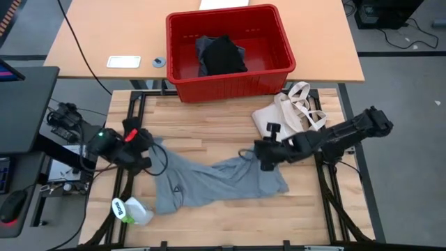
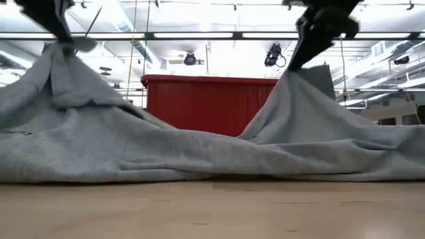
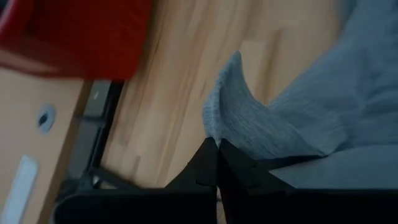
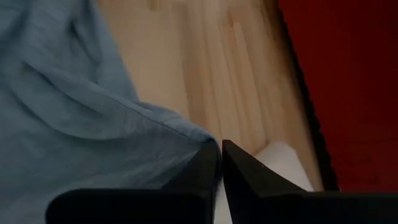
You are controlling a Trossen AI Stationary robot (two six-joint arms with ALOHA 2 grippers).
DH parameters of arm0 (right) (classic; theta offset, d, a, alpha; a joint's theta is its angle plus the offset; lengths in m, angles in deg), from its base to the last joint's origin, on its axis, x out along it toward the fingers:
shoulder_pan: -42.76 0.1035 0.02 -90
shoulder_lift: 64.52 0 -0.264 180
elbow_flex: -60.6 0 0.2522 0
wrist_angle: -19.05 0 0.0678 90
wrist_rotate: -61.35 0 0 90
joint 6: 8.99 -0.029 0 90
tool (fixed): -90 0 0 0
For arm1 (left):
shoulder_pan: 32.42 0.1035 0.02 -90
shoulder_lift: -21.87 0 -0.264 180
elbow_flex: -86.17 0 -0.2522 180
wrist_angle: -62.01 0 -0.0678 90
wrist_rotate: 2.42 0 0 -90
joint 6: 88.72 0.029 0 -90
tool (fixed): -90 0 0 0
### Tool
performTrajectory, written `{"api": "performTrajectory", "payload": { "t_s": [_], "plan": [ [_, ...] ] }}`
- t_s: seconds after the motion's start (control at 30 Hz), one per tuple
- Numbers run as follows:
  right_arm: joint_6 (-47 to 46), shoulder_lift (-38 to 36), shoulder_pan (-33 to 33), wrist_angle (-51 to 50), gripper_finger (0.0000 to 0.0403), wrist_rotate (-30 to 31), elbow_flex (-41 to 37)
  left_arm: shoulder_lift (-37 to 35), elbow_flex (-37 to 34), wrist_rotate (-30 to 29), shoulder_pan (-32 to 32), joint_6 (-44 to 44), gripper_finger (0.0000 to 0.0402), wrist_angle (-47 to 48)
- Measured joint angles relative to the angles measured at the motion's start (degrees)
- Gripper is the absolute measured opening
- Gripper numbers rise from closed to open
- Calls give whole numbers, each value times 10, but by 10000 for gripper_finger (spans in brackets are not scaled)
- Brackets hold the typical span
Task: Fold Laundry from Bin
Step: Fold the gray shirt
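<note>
While both arms hang well above the wooden table (image 1: 209,122), you have the light grey T-shirt (image 1: 209,185) stretched between them, its middle lying crumpled on the boards and its two ends lifted into peaks. Your left gripper (image 1: 143,150), near the table's left edge, is closed tight on one peak of cloth; its wrist view shows the dark fingers (image 3: 214,168) pressed together with grey fabric pinched at their tips. Your right gripper (image 1: 265,157), toward the table's right side, meets the other peak, and its fingers (image 4: 217,165) look nearly together with only a thin gap, so I cannot tell whether that hold is firm or loosening. Behind the shirt stands the red bin (image 1: 230,52), on the far bench, with a black garment (image 1: 223,56) lying inside it. A cream tote bag (image 1: 293,111) rests just beyond the right arm. To do this spreading step well, you would likely want to draw the two ends apart evenly and level, keeping both pinches secure until the slack middle flattens, and keep the cloth clear of the tote bag.
</note>
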Motion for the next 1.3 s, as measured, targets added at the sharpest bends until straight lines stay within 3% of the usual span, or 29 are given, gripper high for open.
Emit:
{"api": "performTrajectory", "payload": {
  "t_s": [0.13, 0.23, 0.47, 0.6, 0.73, 0.9, 1.07, 1.3],
  "plan": [
    [40, 0, -62, 17, 45, -66, -22, -11, -64, 5, 35, -3, 9, 0],
    [72, 0, -102, 39, 83, -126, -43, -10, -94, 16, 55, 0, 34, 0],
    [38, 0, -161, -4, 207, -138, -45, -10, -116, 43, 86, 7, 179, 0],
    [-41, 0, -158, -63, 242, -155, -20, -10, -88, 84, 94, -56, 238, -29],
    [-86, -2, -103, -27, 246, -191, -21, -8, -80, 136, 57, -25, 248, -262],
    [-132, -2, 11, 79, 242, -196, -71, 61, -127, 137, -31, 51, 229, -506],
    [-262, 4, 143, 144, 242, -133, -122, 176, -135, 157, -101, 13, 209, -577],
    [-436, 51, 260, 57, 239, -67, -130, 314, -129, 229, -118, -43, 194, -591]
  ]
}}
